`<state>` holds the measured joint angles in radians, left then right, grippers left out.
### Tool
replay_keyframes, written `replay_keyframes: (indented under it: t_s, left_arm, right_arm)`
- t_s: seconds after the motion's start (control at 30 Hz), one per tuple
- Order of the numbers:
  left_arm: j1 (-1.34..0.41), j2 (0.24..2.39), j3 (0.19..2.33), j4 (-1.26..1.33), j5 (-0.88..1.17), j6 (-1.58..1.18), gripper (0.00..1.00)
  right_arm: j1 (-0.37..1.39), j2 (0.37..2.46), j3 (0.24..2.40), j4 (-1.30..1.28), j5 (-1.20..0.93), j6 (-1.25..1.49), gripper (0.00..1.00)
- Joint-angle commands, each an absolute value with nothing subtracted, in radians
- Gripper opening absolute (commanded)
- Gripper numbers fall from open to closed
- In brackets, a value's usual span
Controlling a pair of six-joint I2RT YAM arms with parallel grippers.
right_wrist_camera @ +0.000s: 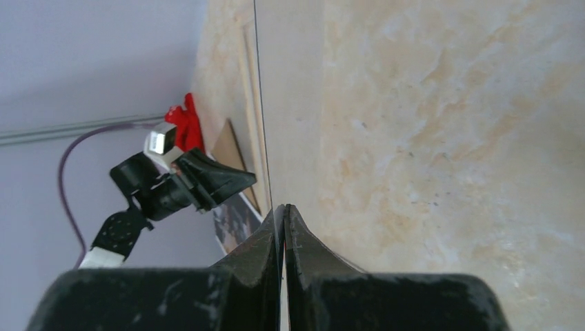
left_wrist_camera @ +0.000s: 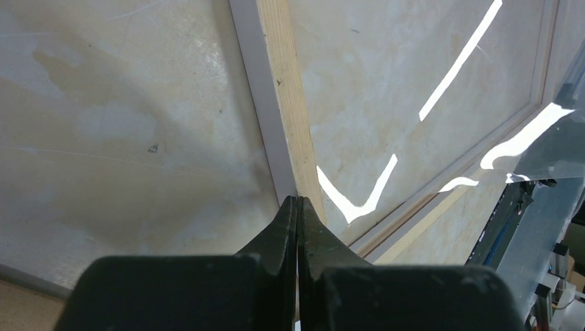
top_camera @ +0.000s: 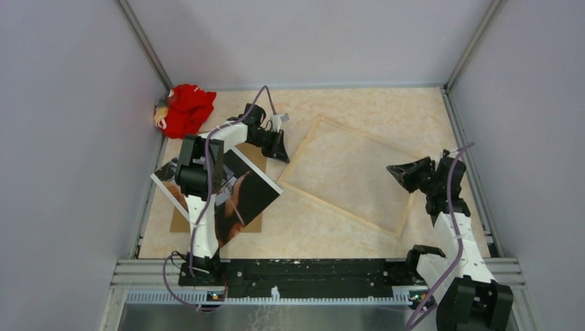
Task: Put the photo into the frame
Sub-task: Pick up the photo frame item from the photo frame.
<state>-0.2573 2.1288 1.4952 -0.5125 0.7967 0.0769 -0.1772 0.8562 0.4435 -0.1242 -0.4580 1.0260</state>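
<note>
The frame (top_camera: 345, 211) lies rear side up mid-table, its light wood edge (left_wrist_camera: 286, 103) running up from my left gripper (left_wrist_camera: 297, 200). That gripper (top_camera: 283, 153) is shut, with its tips at the frame's left edge. A clear glossy pane (top_camera: 352, 165) lies over the frame and reflects bright streaks (left_wrist_camera: 441, 83). My right gripper (top_camera: 392, 170) is at the frame's right side, shut on the pane's thin edge (right_wrist_camera: 281, 207). The photo (top_camera: 252, 189) lies face up at the left, partly under the left arm.
A brown backing board (top_camera: 253, 225) lies beneath the photo. A red cloth bundle (top_camera: 185, 109) sits in the back left corner. Grey walls enclose the table on three sides. A metal rail (top_camera: 310, 269) runs along the near edge.
</note>
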Motion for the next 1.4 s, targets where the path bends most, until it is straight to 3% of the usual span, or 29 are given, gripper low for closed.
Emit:
replay_keyframes:
  t_s: [0.0, 0.6, 1.37]
  left_arm:
    - [-0.265, 2.111, 1.464, -0.518, 0.761, 0.097, 0.0]
    - [-0.264, 2.112, 1.462, -0.521, 0.765, 0.092, 0.0]
    - [-0.264, 2.112, 1.45, -0.511, 0.765, 0.089, 0.0]
  right_arm:
    - [-0.187, 0.818, 0.488, 0.063, -0.576, 1.173, 0.0]
    - [-0.181, 0.801, 0.457, 0.423, -0.65, 1.464, 0.0]
    - [-0.023, 0.903, 0.604, 0.52, -0.551, 1.511, 0.0]
